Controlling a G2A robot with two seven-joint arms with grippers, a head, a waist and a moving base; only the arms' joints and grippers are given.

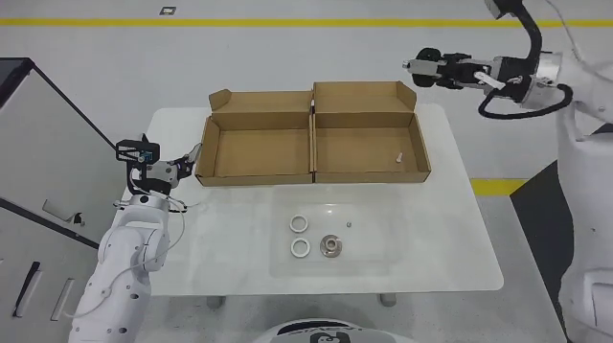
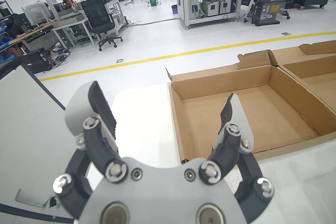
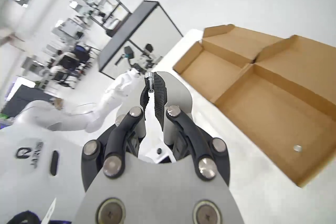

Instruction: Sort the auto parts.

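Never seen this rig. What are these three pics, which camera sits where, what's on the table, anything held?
This is a two-armed robot working at a white table. The top picture comes from a camera above its arms, looking down. The other two come from cameras on each wrist, looking past that arm's tool. On the table stand two open cardboard boxes side by side: the left box, and the right box with one small part inside. Nearer the robot lie two white rings, a metal flanged part and a tiny piece. The left tool is open, holding nothing, beside the left box. The right tool is shut on a small threaded metal piece, up near the right box's far corner.
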